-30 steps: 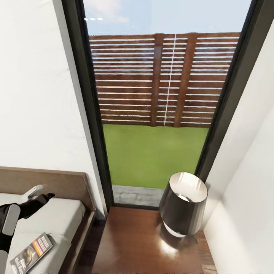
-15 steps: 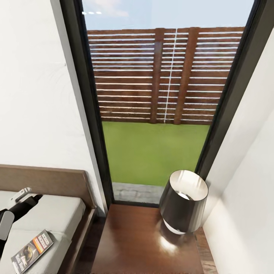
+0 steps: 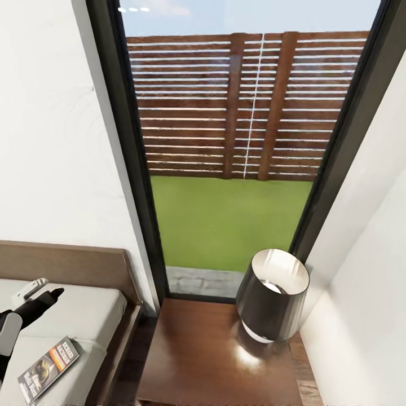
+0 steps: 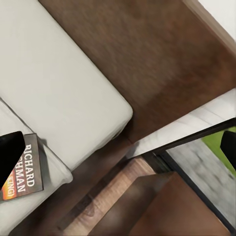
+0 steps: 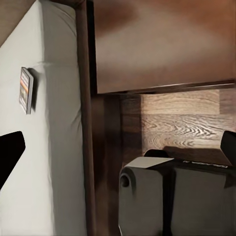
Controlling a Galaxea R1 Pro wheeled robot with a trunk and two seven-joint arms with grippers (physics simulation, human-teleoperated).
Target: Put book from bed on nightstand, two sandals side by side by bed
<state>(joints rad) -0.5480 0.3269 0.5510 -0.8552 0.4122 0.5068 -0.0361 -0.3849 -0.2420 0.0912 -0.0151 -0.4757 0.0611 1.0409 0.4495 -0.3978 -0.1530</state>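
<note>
The book (image 3: 48, 369), dark with an orange band, lies flat on the grey mattress of the bed (image 3: 84, 316) near its edge. My left gripper (image 3: 49, 292) hovers over the mattress, beyond the book and towards the headboard. In the left wrist view its gripper (image 4: 118, 150) is open, and the book (image 4: 27, 169) is partly behind one dark finger (image 4: 10, 152). The nightstand (image 3: 220, 355) stands right of the bed. My right gripper (image 5: 118, 150) is open and empty, low beside the bed frame, with the book (image 5: 25, 90) and the nightstand (image 5: 162, 44) ahead of it. The sandals are out of view.
A dark lamp (image 3: 273, 296) stands on the back right of the nightstand. A tall dark-framed window (image 3: 231, 169) is behind it, with white walls on both sides. A narrow strip of wood floor (image 5: 182, 118) separates bed and nightstand. My grey base (image 5: 172, 196) is close by.
The head camera has shifted, so the fence sits higher in the picture. My left gripper has drawn back a little to the left over the mattress. The book lies where it was.
</note>
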